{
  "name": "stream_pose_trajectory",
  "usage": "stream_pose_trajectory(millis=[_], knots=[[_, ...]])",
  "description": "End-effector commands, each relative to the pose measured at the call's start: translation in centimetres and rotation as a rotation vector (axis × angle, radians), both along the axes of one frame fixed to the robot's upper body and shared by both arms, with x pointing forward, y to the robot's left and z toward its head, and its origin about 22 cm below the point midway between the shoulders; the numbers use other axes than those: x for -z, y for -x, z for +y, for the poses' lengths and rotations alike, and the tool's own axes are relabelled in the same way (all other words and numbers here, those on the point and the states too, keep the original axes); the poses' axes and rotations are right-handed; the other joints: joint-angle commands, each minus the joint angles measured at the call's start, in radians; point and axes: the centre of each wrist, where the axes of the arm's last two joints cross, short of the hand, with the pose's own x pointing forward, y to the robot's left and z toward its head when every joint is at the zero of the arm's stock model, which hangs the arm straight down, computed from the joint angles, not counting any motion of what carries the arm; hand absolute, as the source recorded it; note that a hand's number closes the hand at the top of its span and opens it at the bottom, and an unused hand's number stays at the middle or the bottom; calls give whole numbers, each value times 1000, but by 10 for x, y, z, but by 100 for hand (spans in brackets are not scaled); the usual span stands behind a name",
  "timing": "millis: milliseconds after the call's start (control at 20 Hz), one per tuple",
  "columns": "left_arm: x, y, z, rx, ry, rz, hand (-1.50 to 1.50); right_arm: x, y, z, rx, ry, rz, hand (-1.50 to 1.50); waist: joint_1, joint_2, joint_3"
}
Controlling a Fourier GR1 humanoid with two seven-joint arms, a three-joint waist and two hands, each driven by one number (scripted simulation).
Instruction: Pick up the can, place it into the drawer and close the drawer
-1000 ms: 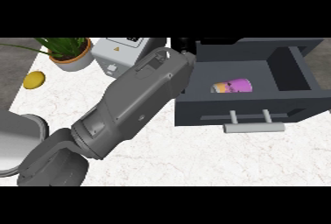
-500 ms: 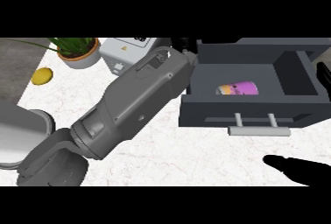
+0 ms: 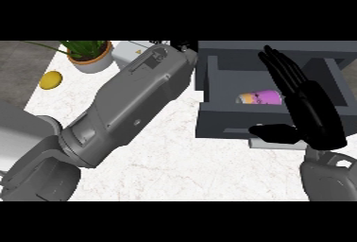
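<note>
Right hand [image 3: 310, 111] stands flat over the open drawer [image 3: 213, 85], fingers straight and holding nothing, thumb over the drawer's front; the can [image 3: 259, 98] lies on its side inside the drawer, just left of the palm

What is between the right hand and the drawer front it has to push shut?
Nothing visible. The right hand hangs open above the drawer, thumb by the front panel. The can lies inside.
</note>
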Motion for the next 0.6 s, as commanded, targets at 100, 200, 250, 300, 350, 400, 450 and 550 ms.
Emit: stream_pose_trajectory(millis=[100, 200, 250, 300, 350, 400, 450, 550], knots=[[6, -6, 29, -19, -14, -10, -150, 25, -43, 20, 8, 236, 26, -150, 6, 3, 0], [1, -2, 24, -18, -12, -3, -150, 41, -61, 21, 43, 247, 28, -150, 10, 3, 1], [-18, -7, 39, -30, -5, -16, -150, 46, -65, 26, 53, 252, 25, -150, 12, 0, 1], [3, -5, 47, -48, -6, 4, -150, 42, -69, 45, 70, 232, 24, -150, 9, -2, 0], [-9, -7, 43, -36, -31, -3, -150, 55, -78, 25, 71, 268, 43, -150, 3, 2, 1], [-15, -1, 45, -34, -14, -10, -150, 72, -78, 26, 91, 266, 58, -150, 23, -2, 1], [-12, -13, 64, -54, -28, -9, -150, 56, -90, 37, 84, 261, 29, -150, -1, 3, 1], [-14, -1, 61, -48, 2, 9, -150, 79, -90, 43, 116, 263, 50, -150, 9, -3, 1]])
